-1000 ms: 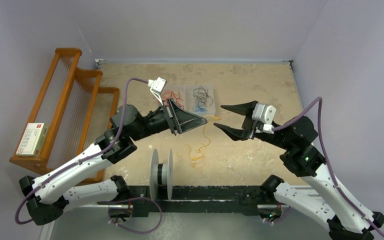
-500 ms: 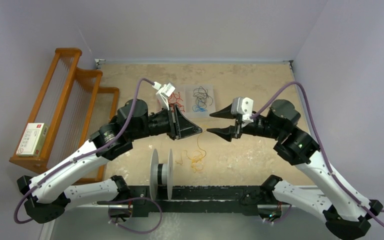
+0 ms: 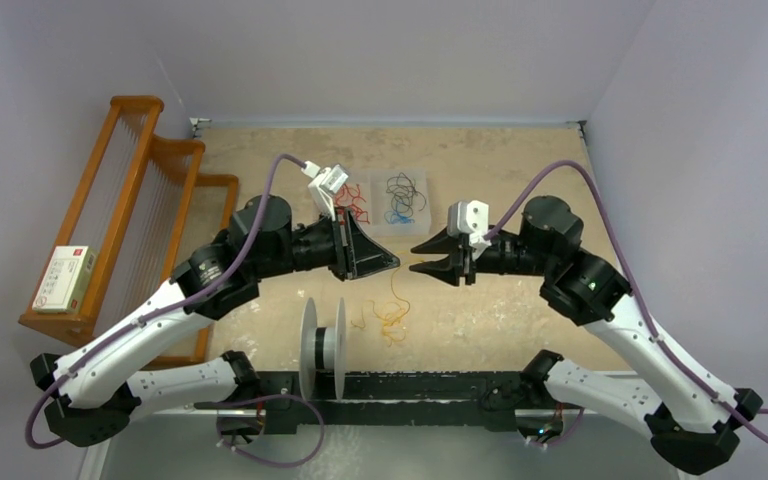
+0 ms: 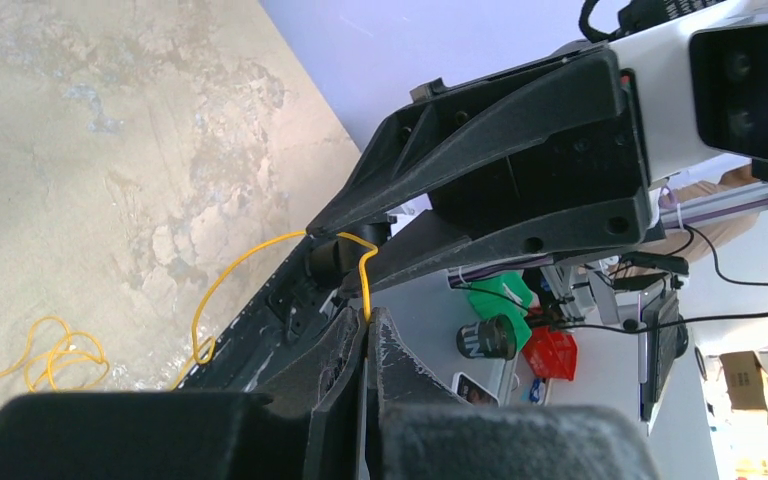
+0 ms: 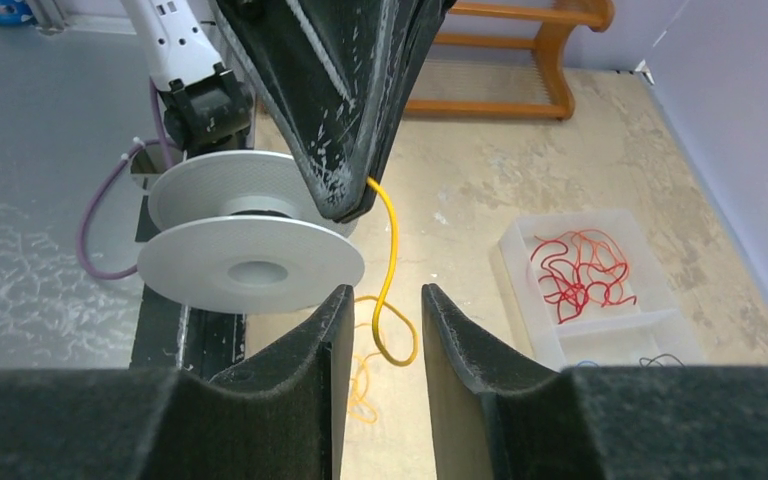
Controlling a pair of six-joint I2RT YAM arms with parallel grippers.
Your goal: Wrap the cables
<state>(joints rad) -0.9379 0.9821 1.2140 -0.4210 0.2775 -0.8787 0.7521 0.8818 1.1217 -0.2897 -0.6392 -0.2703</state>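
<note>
Surface: tan, mottled table top (image 3: 520, 160) under pale lavender walls; you see both arms meeting over its middle.
Left gripper (image 3: 394, 263): clenched, pinching the top end of one thin curly yellow-orange wire strand (image 3: 396, 290) at its fingertips.
Held strand: hangs from that pinch, loops and trails down to the table; your right wrist view shows it (image 5: 392, 240) dropping in line with the gap between the right fingers.
Right gripper (image 3: 412, 258): released, jaws parted with a clear gap, tip to tip with the left gripper; you cannot tell whether a finger touches the strand.
Other strands: loose yellow-orange tangle (image 3: 390, 322) lies on the table below both grippers.
Spool: white two-flanged plastic spool (image 3: 322, 348) stands on edge at the near rail, near the tangle.
Tray: clear divided plastic tray (image 3: 426, 205) beyond the grippers; thin red wires (image 3: 345, 195) in its left compartment, black and blue wires (image 3: 400, 195) in its right.
Rack: orange wooden rack (image 3: 130, 200) at the table's left edge.
</note>
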